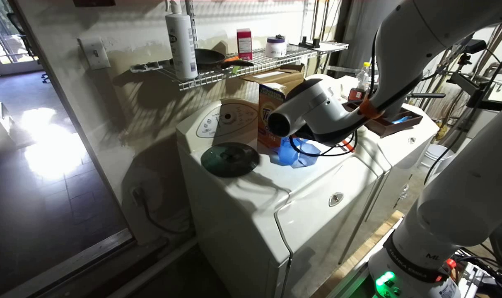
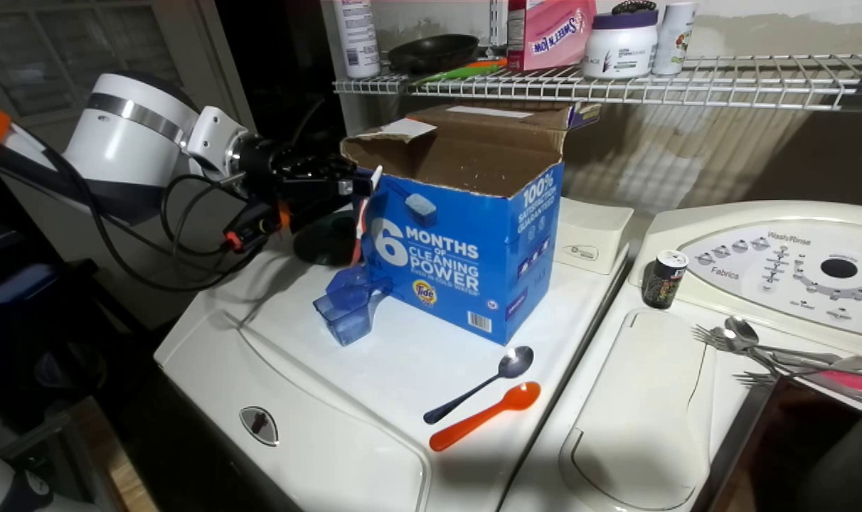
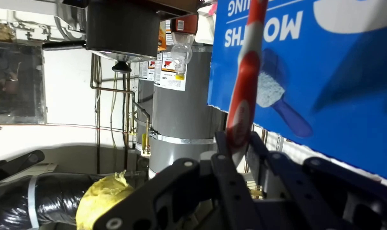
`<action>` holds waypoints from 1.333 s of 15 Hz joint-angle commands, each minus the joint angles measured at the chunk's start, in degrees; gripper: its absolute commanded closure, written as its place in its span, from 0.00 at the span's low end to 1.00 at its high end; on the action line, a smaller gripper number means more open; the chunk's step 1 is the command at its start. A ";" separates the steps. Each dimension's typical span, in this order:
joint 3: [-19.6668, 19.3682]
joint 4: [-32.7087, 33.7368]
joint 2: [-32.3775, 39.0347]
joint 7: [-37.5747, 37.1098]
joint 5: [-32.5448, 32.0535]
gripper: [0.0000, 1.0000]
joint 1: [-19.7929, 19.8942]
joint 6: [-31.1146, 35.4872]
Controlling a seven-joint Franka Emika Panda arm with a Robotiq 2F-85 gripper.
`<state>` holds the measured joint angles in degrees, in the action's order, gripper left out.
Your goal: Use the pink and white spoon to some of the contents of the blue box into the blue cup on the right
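Laundry-machine surface [image 2: 395,366]: gripper [image 3: 238,139] clamps red-and-white spoon [image 3: 246,86].
At its three o'clock in an exterior view: Tide box's mouth [image 2: 466,160].

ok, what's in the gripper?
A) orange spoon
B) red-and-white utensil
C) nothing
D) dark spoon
B: the wrist view shows the red-and-white utensil pinched in the gripper, while the orange spoon and dark spoon lie on the white machine top in an exterior view.
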<state>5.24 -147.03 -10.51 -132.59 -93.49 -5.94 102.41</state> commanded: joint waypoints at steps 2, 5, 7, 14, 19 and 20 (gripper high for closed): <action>-3.01 0.30 -0.98 3.34 1.55 0.95 1.11 3.71; -5.26 0.92 -1.17 5.84 3.40 0.95 2.08 7.27; -6.98 1.53 -1.33 7.47 6.06 0.95 2.87 11.12; -13.06 4.26 -0.04 17.12 22.42 0.95 7.23 26.26; -14.23 5.91 1.96 22.95 31.23 0.95 9.93 29.13; -14.46 6.31 2.32 24.32 32.66 0.95 10.51 29.44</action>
<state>-8.70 -142.90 -10.39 -112.54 -65.93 2.80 129.70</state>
